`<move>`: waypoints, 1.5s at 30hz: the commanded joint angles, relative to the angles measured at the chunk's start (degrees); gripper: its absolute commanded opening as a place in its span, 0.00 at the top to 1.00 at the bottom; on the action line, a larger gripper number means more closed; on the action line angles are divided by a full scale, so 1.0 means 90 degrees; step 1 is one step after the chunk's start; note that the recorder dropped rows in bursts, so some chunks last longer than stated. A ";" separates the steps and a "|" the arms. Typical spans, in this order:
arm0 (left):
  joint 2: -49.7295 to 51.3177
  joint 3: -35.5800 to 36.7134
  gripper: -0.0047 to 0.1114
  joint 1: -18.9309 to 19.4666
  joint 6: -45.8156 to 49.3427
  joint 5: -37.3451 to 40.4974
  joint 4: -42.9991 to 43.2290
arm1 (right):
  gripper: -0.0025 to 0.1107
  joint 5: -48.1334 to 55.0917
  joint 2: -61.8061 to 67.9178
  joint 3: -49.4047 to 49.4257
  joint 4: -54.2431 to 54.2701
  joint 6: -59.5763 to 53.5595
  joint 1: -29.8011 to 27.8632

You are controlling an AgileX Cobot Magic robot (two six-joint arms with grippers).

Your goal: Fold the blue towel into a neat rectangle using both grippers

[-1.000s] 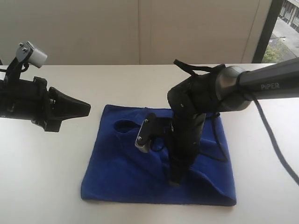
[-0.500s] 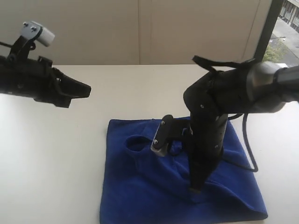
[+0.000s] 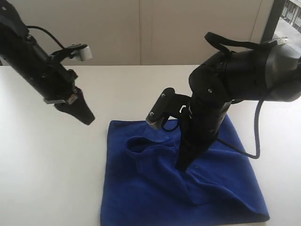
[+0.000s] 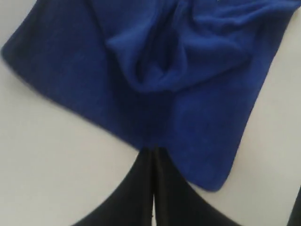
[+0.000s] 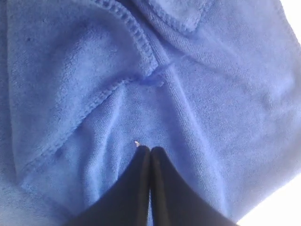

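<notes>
A: Our left arm (image 3: 37,66): matte black, boxy, w/ a thin cable (image 3: 44,28) arching off it?
B: Yep. Small grey block (image 3: 84,52) on a black bracket too. Our left gripper (image 3: 87,118) tapers to a blunt black wedge.
A: And our right arm (image 3: 254,70)?
B: Fatter, w/ a rounded dark grey-black shell, glossy in spots. Black strap loop (image 3: 221,41) on it, plus a thick black lead (image 3: 257,132). Second grey piece (image 3: 154,115) has a ridged face. Right gripper (image 3: 181,165) is long, narrow, black.
A: Our fingers (image 5: 134,188) close up?
B: Smooth, black, curving to thin tips.
</notes>
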 commanded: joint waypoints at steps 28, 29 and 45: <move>0.1390 -0.0585 0.59 -0.2288 0.0470 -0.3480 0.0599 | 0.98 -0.1802 -0.0057 0.1663 0.0608 0.1746 -0.0400; 0.1445 -0.0585 0.59 -0.2348 0.0470 -0.3546 0.0599 | 0.98 -0.1802 -0.0057 0.1663 0.0608 0.1746 -0.0400; 0.1746 -0.0585 0.59 -0.2427 0.1156 -0.3434 0.1305 | 0.98 -0.1929 0.0224 0.1663 0.0606 0.1746 -0.0400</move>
